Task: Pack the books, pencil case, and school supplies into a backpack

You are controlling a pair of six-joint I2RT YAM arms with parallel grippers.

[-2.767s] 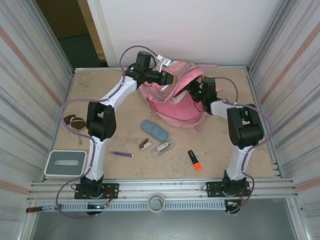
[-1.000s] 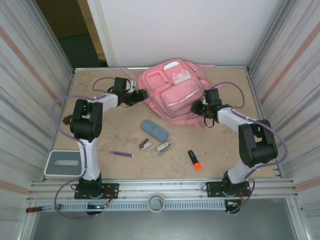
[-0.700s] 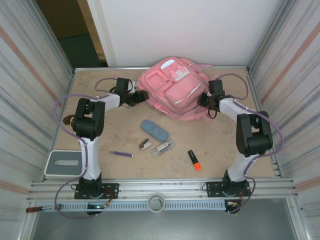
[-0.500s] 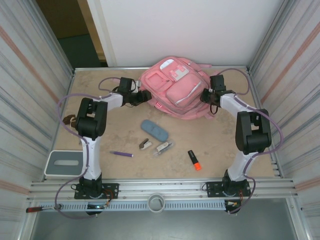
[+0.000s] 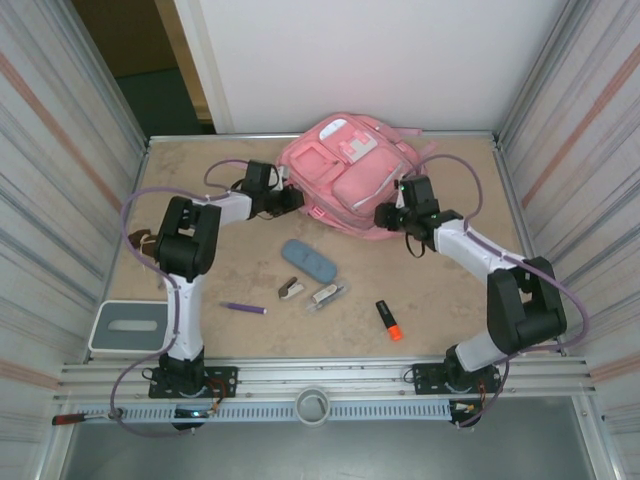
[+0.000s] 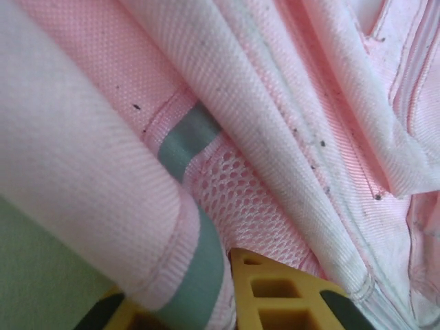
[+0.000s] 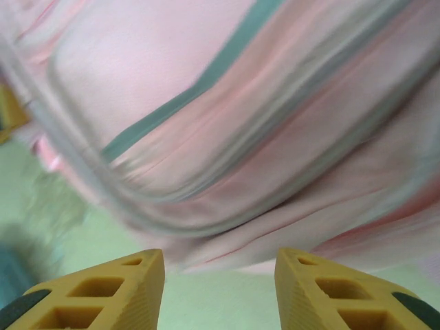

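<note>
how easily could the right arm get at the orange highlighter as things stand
Probably yes. The right gripper sits open and empty at the near edge of the backpack, and the orange highlighter lies on bare table nearer that arm's base, with nothing between them.

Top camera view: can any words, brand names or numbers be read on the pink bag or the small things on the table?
No text here can be read.
White patch on the pink backpack: its markings are too small to read.
Orange highlighter: any label is too small to read.
Wrist views: the pink fabric up close bears no writing.
</note>
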